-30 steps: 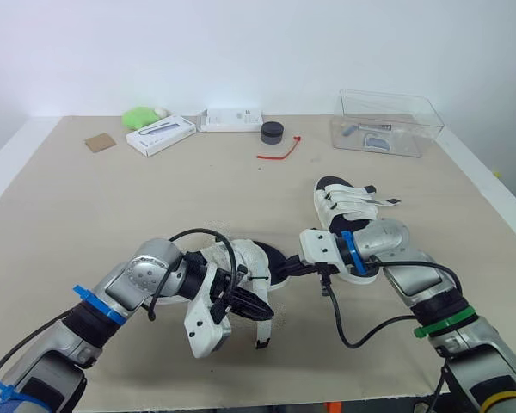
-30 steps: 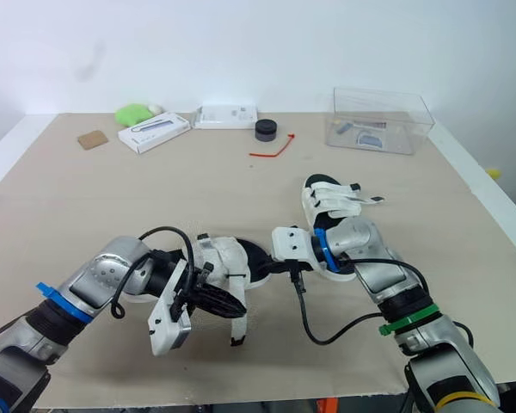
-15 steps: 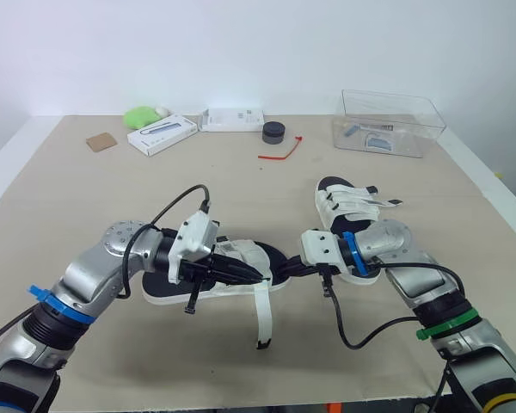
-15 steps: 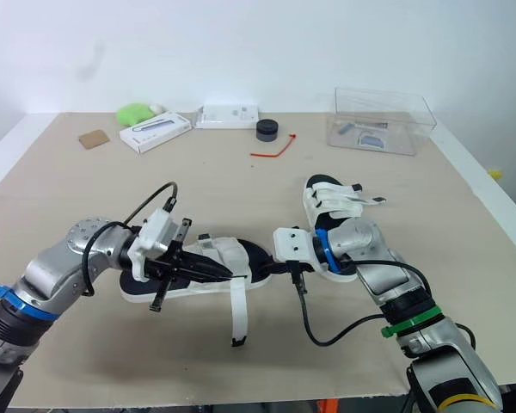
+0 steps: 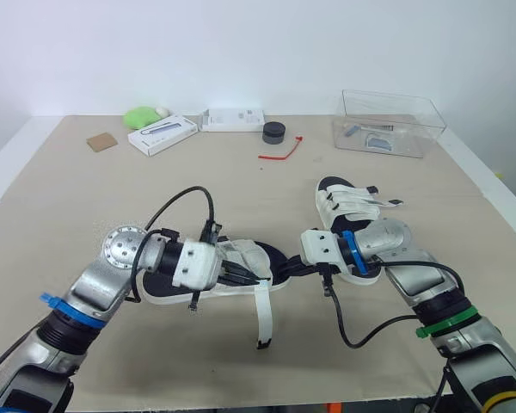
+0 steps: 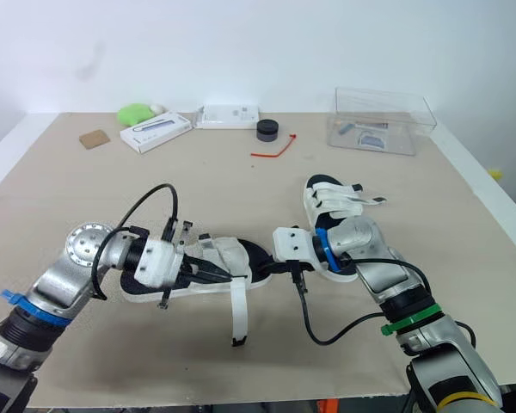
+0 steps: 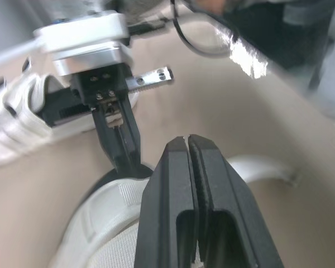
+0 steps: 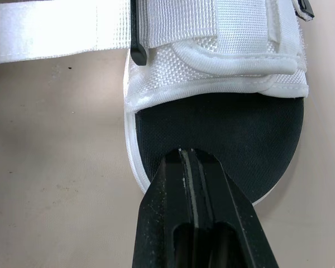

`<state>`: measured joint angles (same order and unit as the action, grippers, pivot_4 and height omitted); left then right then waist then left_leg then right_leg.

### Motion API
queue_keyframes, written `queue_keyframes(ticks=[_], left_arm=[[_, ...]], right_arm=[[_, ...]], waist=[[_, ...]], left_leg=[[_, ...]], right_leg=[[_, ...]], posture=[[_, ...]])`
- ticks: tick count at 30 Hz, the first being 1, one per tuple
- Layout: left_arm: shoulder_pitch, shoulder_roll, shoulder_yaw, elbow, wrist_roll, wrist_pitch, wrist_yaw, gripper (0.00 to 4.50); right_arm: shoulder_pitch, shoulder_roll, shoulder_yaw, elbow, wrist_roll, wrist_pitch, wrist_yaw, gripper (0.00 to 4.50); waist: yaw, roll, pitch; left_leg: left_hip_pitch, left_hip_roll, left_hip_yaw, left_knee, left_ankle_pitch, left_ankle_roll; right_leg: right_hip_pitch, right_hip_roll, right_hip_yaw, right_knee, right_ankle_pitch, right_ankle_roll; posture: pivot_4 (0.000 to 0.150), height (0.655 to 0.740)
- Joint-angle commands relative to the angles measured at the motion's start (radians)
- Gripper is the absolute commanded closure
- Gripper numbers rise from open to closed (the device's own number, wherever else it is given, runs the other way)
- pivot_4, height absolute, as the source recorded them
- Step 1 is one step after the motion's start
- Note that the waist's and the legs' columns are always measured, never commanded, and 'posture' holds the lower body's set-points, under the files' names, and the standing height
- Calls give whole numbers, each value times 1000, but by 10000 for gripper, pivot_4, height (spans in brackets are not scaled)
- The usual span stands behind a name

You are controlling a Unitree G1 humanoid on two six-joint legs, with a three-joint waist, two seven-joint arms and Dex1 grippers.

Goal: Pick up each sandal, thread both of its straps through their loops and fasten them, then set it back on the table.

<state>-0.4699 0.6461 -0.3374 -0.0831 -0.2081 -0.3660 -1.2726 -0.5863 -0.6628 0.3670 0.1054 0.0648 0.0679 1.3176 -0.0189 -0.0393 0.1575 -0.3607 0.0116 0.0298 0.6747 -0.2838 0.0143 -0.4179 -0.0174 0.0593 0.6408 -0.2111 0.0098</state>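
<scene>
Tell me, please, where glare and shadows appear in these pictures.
Left wrist view: a white glare spot on a shiny dark surface in the background. Left eye view: soft, even light; the loose strap and the black cable throw faint shadows on the table. Right wrist view: only a faint shadow beside the sandal.

Table (image 5: 241, 181): broad, matte beige top with a white rim, running back to the wall.
Wall (image 5: 241, 52): plain white, unmarked.
Light: even and bright, with soft shadows.
Along the far edge: clear plastic box (image 5: 389, 122), green lump (image 5: 141, 116), two white boxes (image 5: 161, 135) (image 5: 233, 119), black round puck (image 5: 273, 132), red tie (image 5: 281, 151), cardboard scrap (image 5: 101, 142).
</scene>
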Motion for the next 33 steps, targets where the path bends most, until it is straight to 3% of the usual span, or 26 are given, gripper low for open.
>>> queue_keyframes(ticks=[1, 7, 13, 19, 28, 32, 33], left_arm=[[25, -19, -12, 2, 91, -286, 12, 32734], [60, -2, -51, 18, 192, -454, 49, 9165], [74, 1, -84, -9, 266, -416, 89, 9165], [50, -68, -120, 1, 398, -398, 176, 9165], [1, -109, -175, 74, 470, -398, 225, 9165], [-17, -103, -186, 78, 460, -385, 223, 20223], [-20, -99, -187, 77, 455, -384, 222, 27522]], right_arm=[[41, -36, 29, 31, -55, 28, 7, 45000], [67, -43, 26, 2, -50, 44, 4, 45000], [82, -45, 21, -19, -47, 62, 2, 45000], [97, -49, 19, -41, -48, 80, -3, 45000], [97, -53, 15, -46, -48, 91, -6, 45000], [100, -59, 12, -47, -49, 90, -8, 45000], [100, -60, 12, -47, -49, 90, -7, 45000]], waist=[[0, 0, 0], [1, 0, 0], [1, 0, 0], [2, 0, 0], [19, 1, -1], [19, 1, -1], [19, 1, -1]], left_leg=[[0, 0, 0, 0, 0, 0], [-1, 0, 1, 0, 0, 1], [-1, 0, 0, 0, -1, 1], [-2, -1, 0, 0, -2, 3], [2, -2, -1, 0, -2, 3], [2, -2, -1, 0, -2, 3], [2, -2, -1, 0, -2, 3]], right_leg=[[0, 0, 0, 0, 0, 0], [0, -3, -1, -2, 2, 5], [1, -3, -3, -3, 2, 6], [1, -3, -3, -5, 2, 7], [10, -6, -4, -11, -1, 13], [9, -6, -5, -11, 0, 12], [9, -6, -5, -11, 2, 12]], posture=[[1500, 7400], [1500, 7400], [1500, 7400], [1500, 7400], [1500, 7400], [1500, 7400], [1500, 7400]])
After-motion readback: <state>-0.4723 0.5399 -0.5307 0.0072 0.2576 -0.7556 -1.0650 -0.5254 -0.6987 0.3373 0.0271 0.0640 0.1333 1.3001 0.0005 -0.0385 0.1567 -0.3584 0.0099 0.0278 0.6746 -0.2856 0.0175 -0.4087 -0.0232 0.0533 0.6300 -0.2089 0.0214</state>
